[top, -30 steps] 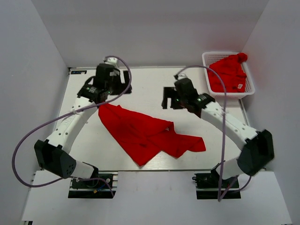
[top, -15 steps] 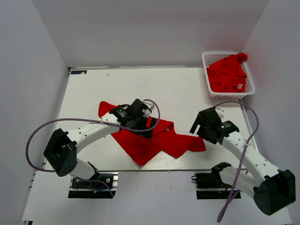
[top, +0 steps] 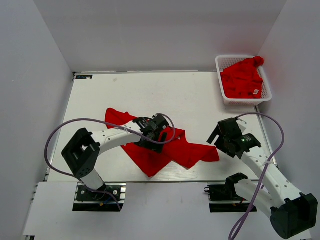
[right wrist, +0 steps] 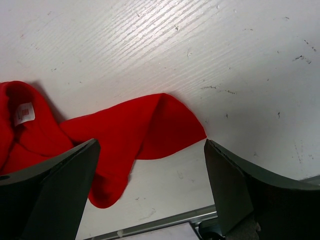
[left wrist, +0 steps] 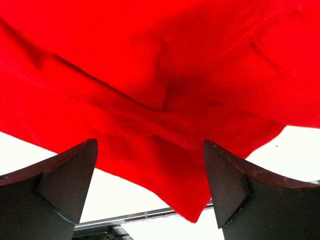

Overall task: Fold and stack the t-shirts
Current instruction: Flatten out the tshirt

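A crumpled red t-shirt [top: 150, 145] lies spread across the near middle of the table. My left gripper [top: 159, 131] hangs low over its middle with the jaws open and empty. In the left wrist view the red cloth [left wrist: 165, 90] fills the upper frame beyond the open gripper [left wrist: 150, 185]. My right gripper [top: 220, 136] is open and empty just right of the shirt's right end. In the right wrist view that folded end [right wrist: 140, 125] lies between and ahead of the open gripper [right wrist: 150, 185], and a small white label [right wrist: 24, 113] shows at the left.
A white lattice basket [top: 227, 60] at the far right corner holds more red t-shirts [top: 242, 77], one with a white label [top: 256, 92]. The table's near edge rail [right wrist: 160, 222] is close behind both grippers. Grey walls enclose the white table [top: 175, 95].
The left arm has swung from the far left of the table to over the shirt's middle. The right arm has pulled back from mid-table to beside the shirt's right end.
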`<move>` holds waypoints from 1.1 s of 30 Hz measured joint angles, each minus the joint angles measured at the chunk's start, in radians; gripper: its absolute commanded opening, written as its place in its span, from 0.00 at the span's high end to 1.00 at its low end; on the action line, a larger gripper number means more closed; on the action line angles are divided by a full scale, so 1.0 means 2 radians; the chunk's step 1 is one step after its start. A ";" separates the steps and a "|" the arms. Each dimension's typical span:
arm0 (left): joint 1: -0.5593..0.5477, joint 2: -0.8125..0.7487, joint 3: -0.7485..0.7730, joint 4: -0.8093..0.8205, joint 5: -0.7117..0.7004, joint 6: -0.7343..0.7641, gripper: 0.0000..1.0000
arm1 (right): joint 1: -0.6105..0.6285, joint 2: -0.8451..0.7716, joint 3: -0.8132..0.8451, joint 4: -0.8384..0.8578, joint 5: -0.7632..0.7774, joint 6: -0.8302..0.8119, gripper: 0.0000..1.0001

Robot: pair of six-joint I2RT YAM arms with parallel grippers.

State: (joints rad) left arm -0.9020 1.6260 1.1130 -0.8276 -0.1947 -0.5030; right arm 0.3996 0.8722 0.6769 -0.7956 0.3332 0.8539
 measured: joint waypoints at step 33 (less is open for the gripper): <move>-0.005 -0.095 0.018 0.016 -0.121 -0.048 1.00 | -0.014 -0.040 -0.052 -0.032 -0.041 0.036 0.10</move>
State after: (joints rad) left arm -0.9123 1.4357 1.1484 -0.7959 -0.4377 -0.5995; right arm 0.3721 0.7921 0.5720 -0.8597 0.2520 0.9257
